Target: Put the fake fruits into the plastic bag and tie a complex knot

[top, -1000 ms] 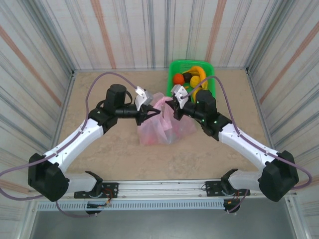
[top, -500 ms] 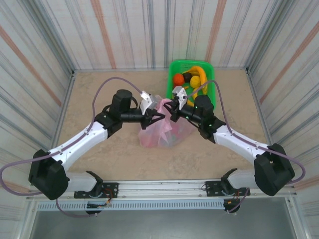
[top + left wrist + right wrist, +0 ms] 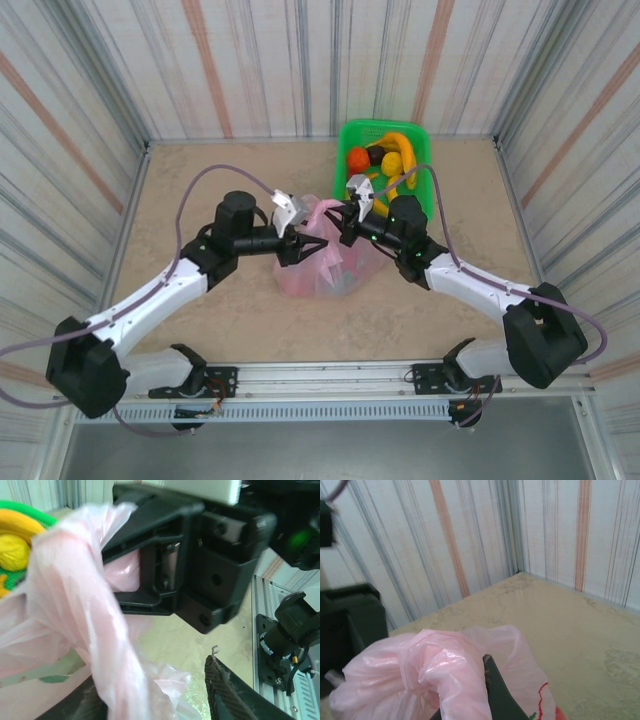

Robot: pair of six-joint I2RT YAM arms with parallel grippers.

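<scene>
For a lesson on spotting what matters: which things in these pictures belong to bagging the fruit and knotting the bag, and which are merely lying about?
Job: plastic bag, fake fruits, left gripper, right gripper.
Lying about: green basket, front rail.

We are viewing a beige, marbled surface that striped wall panels are enclosing on three sides; an aluminium rail is running along its near edge.

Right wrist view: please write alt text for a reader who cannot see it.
Bunched pink film of the plastic bag sits in front, a dark gripper finger against it. Behind are a beige table and striped walls.
</scene>
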